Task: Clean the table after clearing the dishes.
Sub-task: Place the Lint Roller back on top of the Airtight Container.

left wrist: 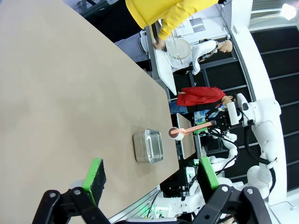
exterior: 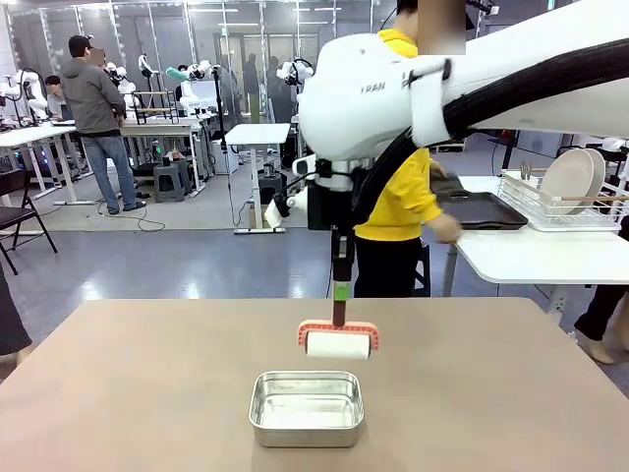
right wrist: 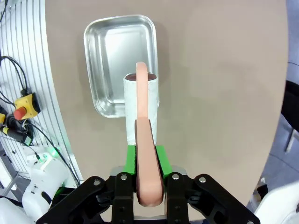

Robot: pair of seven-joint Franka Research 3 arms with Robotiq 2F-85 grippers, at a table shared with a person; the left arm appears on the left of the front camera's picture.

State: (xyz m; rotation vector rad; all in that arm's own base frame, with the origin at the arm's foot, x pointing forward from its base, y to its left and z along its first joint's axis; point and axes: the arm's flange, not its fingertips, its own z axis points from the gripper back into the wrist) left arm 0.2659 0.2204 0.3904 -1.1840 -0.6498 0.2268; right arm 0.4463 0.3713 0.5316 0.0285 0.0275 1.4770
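near: steel pan [exterior: 307,407] on counter [exterior: 118,393] | mid: right claw [exterior: 340,295] closed on lint roller [exterior: 338,339] handle, above pan's far rim | left claw [left wrist: 150,179] open, empty | far: dishes [exterior: 575,180] in rack, side table | risk: we think roller may hit pan if lowered w/o shift

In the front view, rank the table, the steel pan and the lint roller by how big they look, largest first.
1. the table
2. the steel pan
3. the lint roller, held in the right gripper, looks slightly smaller than the pan.
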